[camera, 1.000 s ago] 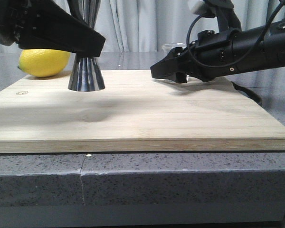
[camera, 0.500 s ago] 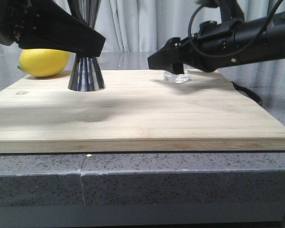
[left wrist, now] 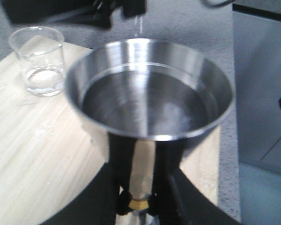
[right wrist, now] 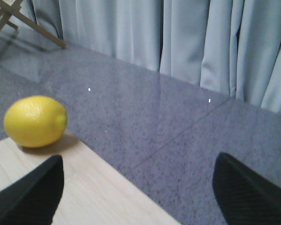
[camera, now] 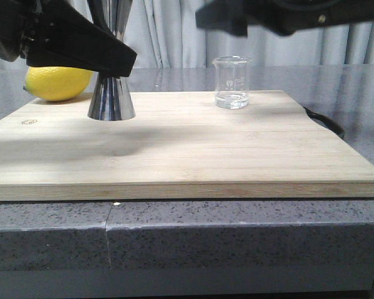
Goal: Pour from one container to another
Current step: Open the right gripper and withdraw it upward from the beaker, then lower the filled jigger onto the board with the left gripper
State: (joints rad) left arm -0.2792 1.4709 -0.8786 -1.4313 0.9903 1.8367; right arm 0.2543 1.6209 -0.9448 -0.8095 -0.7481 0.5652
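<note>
The steel jigger (camera: 112,99) is held upright above the wooden board (camera: 174,149) at the left, and my left gripper (camera: 116,59) is shut on its narrow waist. In the left wrist view its upper cup (left wrist: 150,89) holds clear liquid, and my left gripper (left wrist: 141,202) clamps the gold band (left wrist: 139,204). The glass beaker (camera: 232,82) stands alone on the board's far right part with a little clear liquid at its bottom; the left wrist view shows the beaker (left wrist: 40,61) too. My right gripper (camera: 237,15) hovers blurred above the beaker. That gripper (right wrist: 140,197) is open and empty.
A yellow lemon (camera: 57,82) lies on the board's far left corner, close to the jigger; the right wrist view also shows the lemon (right wrist: 35,121). A black handle (camera: 327,123) sticks out at the board's right edge. Grey curtains hang behind the speckled counter (camera: 237,237).
My right gripper has risen from around the beaker to the top of the front view, leaving the beaker standing on the board. The left gripper and the jigger have stayed put.
</note>
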